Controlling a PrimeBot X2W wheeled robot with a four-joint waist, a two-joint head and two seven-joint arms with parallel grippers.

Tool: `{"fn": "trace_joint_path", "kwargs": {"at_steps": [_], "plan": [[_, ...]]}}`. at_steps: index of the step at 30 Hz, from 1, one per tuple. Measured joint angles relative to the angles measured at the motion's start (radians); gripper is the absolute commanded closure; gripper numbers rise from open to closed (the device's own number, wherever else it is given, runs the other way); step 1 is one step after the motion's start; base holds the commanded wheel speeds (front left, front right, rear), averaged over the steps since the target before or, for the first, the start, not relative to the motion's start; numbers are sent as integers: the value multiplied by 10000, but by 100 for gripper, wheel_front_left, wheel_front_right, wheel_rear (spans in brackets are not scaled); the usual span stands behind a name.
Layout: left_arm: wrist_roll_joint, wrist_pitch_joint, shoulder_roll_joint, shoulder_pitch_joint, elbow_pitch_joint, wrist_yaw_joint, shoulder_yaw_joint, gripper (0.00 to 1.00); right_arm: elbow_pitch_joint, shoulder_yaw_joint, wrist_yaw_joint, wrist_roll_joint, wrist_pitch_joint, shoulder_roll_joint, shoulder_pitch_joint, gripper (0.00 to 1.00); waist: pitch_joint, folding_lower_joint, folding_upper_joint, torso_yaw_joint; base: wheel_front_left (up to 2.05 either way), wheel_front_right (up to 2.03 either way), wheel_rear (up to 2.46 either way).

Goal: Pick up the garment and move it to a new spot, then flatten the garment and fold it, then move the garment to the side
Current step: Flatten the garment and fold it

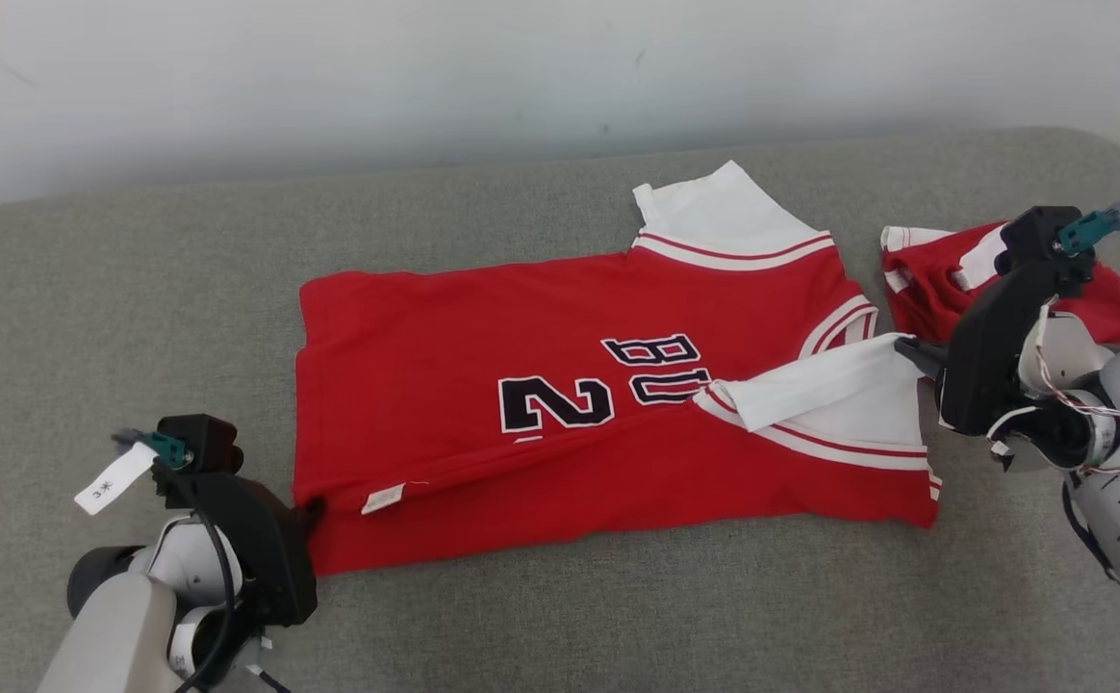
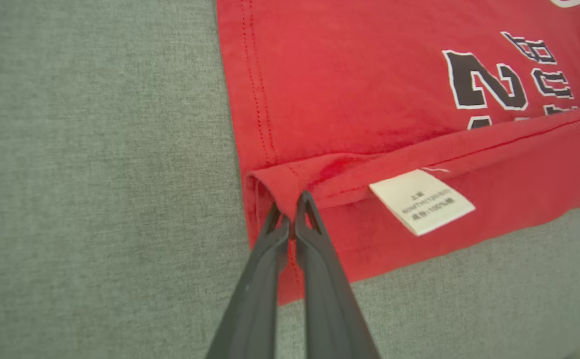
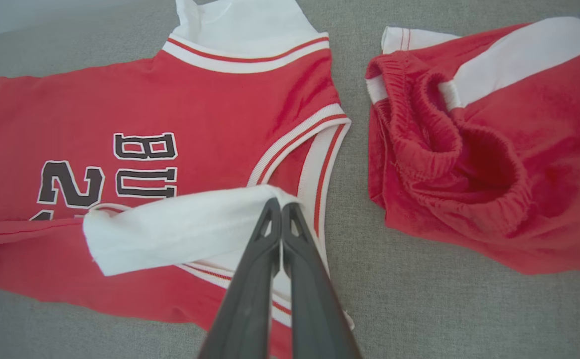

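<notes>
The red shirt [image 1: 483, 385] lies flat on the grey cushion [image 1: 137, 289], one side folded over; it is soft, light and floppy, so hold its edges; the left claw [image 2: 290, 209] pinches its bottom corner; the right claw [image 3: 281, 212] pinches its white sleeve [image 3: 170, 234]; one shirt, two claws, one red bundle [image 3: 494, 149], maybe shorts.

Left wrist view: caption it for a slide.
Left gripper, jaws shut on the folded hem corner of the red jersey, beside its white care label.

Domestic-looking: grey fabric cushion [image 1: 560, 626], pale wall [image 1: 329, 77]
</notes>
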Motion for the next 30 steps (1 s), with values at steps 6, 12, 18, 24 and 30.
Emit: {"fn": "trace_joint_path", "kwargs": {"at_steps": [6,12,18,24,30], "plan": [[21,-251,-92,-299,623,-61,-128,100,771,148,176,-234,-514,318,-354,100,200,0,0,-25,0,0,0],[159,-769,-153,-537,1030,-61,-146,0,1400,207,311,-364,-1152,502,-602,0,241,-1,1,-16,0,0,0],[207,-1423,-173,-575,1406,-61,-96,0,1935,314,428,-453,-1801,639,-651,0,79,-2,0,-27,0,0,0],[228,-2311,-339,-276,1342,-59,-8,0,2065,395,516,-518,-2617,612,-438,0,-248,-2,0,-53,0,0,0],[616,-3538,-290,1069,679,295,77,0,1645,520,516,-541,-3544,435,777,0,-577,-4,-1,-80,0,0,0]]}}
